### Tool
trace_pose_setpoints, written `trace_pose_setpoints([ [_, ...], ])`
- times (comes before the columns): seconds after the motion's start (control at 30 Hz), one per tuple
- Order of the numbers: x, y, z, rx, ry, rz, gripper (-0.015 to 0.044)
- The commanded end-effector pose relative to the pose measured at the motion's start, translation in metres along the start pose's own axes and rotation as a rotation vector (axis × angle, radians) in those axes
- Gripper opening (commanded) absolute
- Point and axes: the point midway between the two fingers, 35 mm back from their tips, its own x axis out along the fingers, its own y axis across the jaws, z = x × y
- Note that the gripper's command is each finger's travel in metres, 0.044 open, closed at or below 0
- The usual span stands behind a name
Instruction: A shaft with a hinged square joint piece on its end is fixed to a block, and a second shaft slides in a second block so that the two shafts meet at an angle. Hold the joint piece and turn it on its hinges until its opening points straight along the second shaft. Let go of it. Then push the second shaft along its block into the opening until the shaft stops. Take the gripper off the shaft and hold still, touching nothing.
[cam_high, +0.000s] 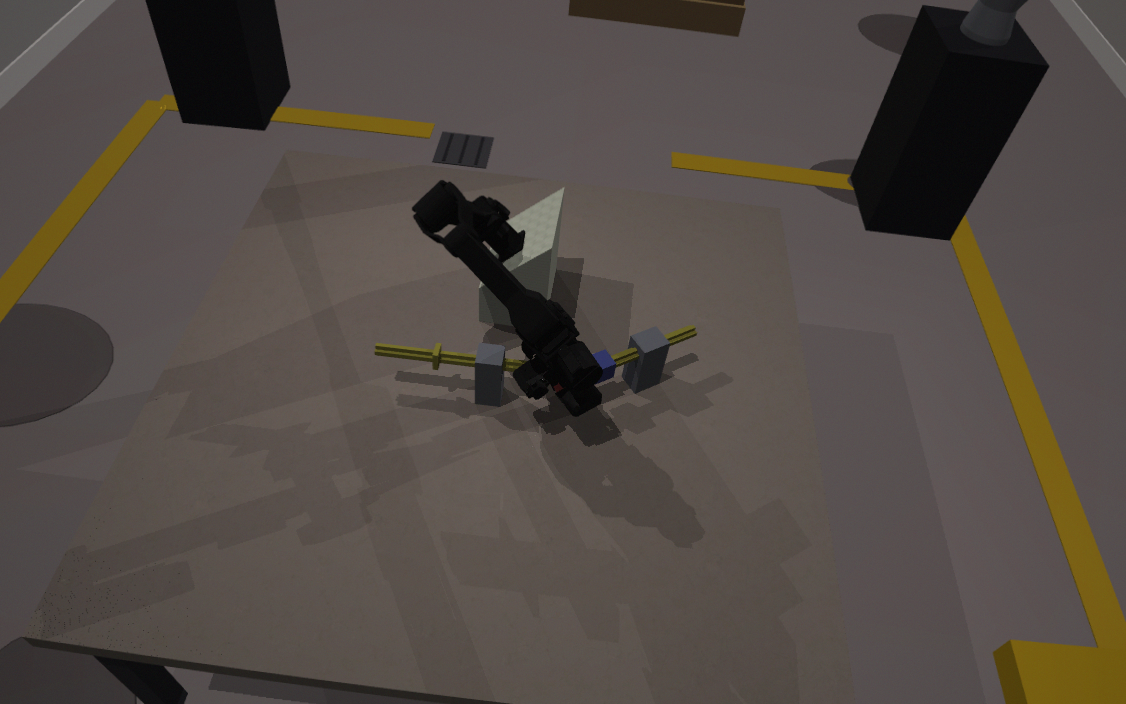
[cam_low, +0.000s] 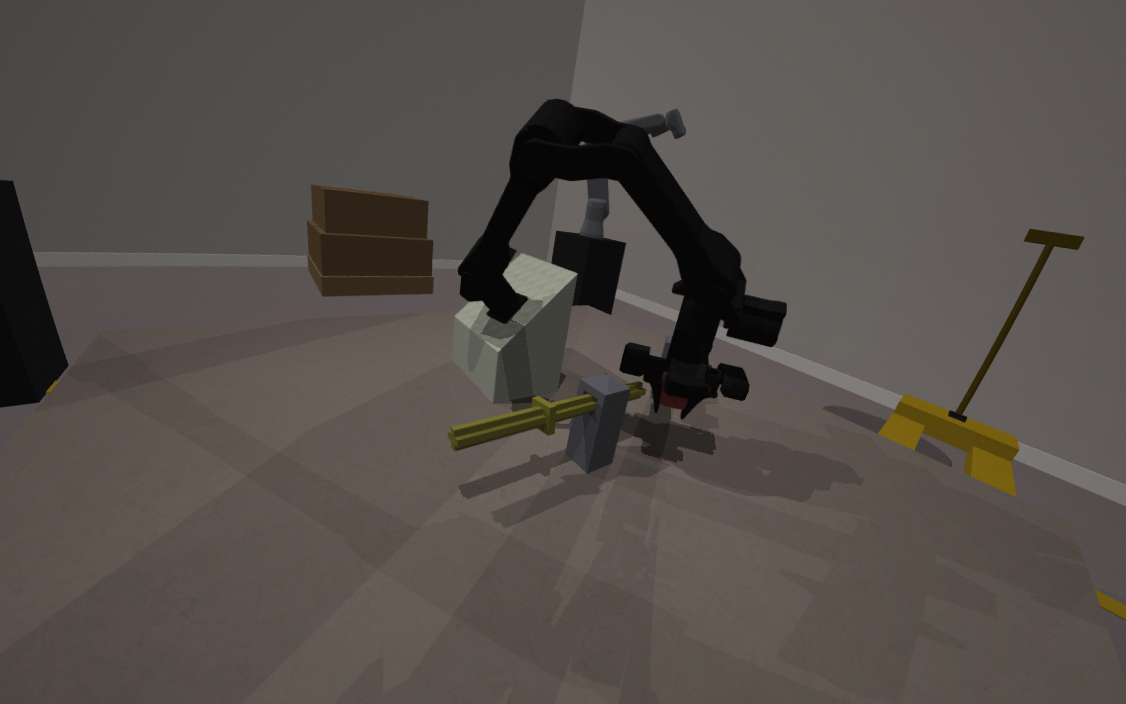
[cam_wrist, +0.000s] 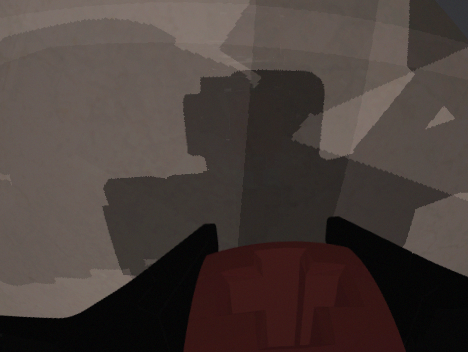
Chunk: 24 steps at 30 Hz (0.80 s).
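Observation:
My gripper (cam_high: 558, 389) (cam_low: 673, 406) (cam_wrist: 271, 232) is shut on the red joint piece (cam_high: 558, 387) (cam_low: 674, 401) (cam_wrist: 280, 300), one finger on each side of it. The blue hinge part (cam_high: 604, 365) sits behind it, on the end of the first yellow shaft (cam_high: 682, 333), which passes through the right grey block (cam_high: 647, 365). The second yellow shaft (cam_high: 402, 350) (cam_low: 498, 429), with a square collar (cam_high: 436, 356) (cam_low: 544, 415), runs through the left grey block (cam_high: 489, 381) (cam_low: 591, 444). Its inner end stands short of the gripper in the exterior view. The joint's opening and its exact direction are hidden.
The pale sloped pedestal (cam_high: 538, 265) (cam_low: 539, 348) under the arm's base stands behind the shafts. The arm reaches over from it and covers much of the joint in the top view. All stand on the brown table (cam_high: 332, 514) (cam_low: 332, 581).

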Motion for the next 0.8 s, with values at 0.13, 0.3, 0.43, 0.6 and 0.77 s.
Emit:
trace_pose_setpoints([
  [0.13,-0.001,-0.007,-0.001,0.154,-0.027,0.016,0.0],
  [0.3,-0.002,-0.011,-0.002,0.243,-0.041,0.022,0.0],
  [0.43,-0.002,-0.015,-0.002,0.314,-0.054,0.025,0.0],
  [0.6,-0.003,-0.019,-0.004,0.402,-0.07,0.027,0.0],
  [0.77,-0.003,-0.022,-0.006,0.492,-0.088,0.027,0.0],
])
